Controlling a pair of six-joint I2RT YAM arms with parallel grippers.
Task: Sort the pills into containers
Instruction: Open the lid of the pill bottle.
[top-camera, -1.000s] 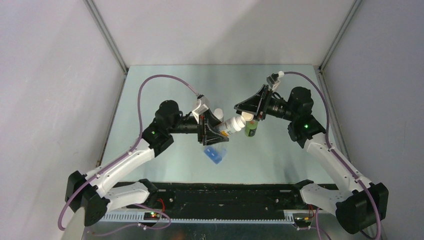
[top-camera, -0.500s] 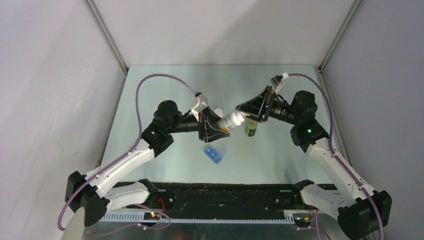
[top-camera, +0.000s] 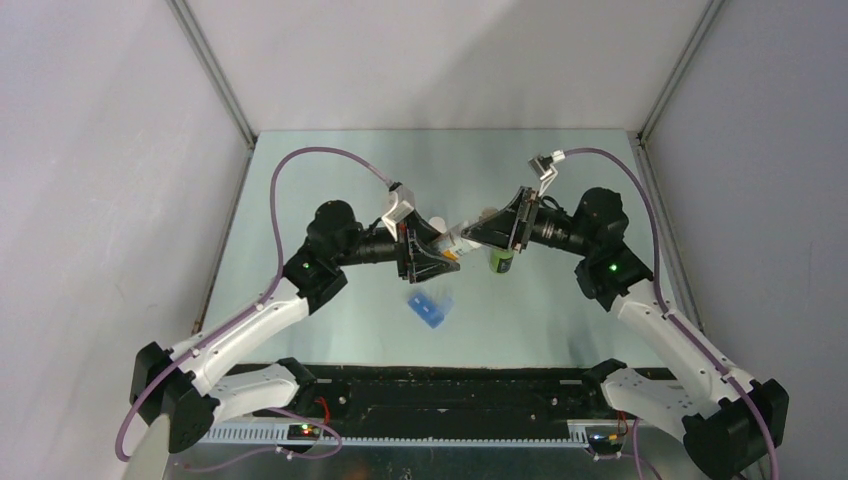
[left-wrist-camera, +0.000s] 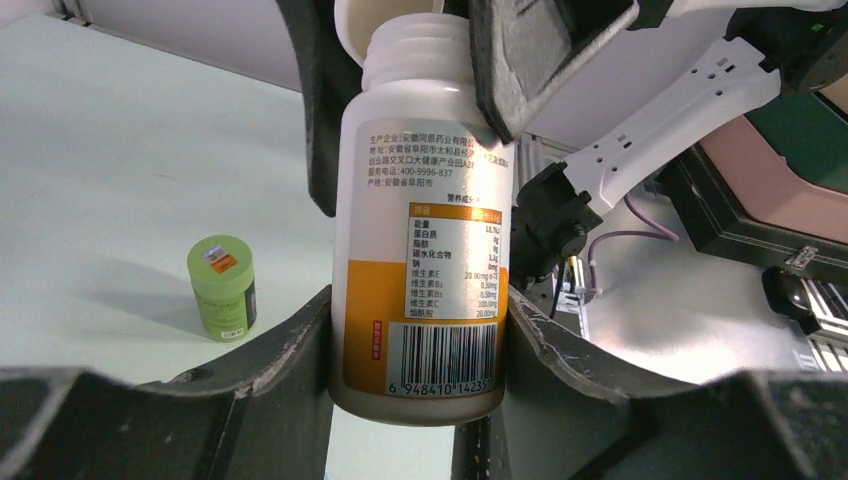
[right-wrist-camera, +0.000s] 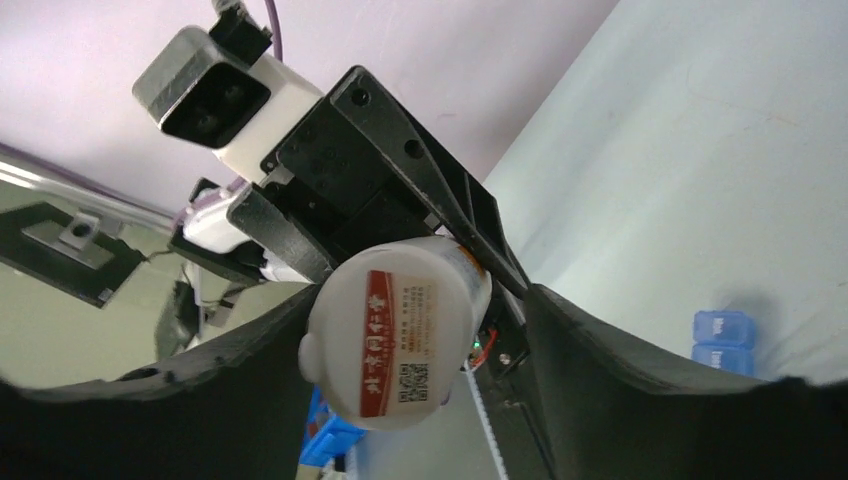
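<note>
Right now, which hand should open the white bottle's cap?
Right, probably. The right hand has its fingers either side of the cap, while the left hand is shut on the white bottle, holding it.

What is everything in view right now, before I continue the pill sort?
white bottle: one, white with orange label, held off the table in the left gripper.
bottle cap: one, white with red label, at that bottle's mouth.
green bottle: one, green, upright on the table, right of and beyond the pill box.
pill box: one, translucent blue, on the table nearer the arm bases.
pills: none visible.
table: one, pale green.
left gripper: black, shut on the white bottle.
right gripper: black, straddling the cap; contact unclear.
</note>
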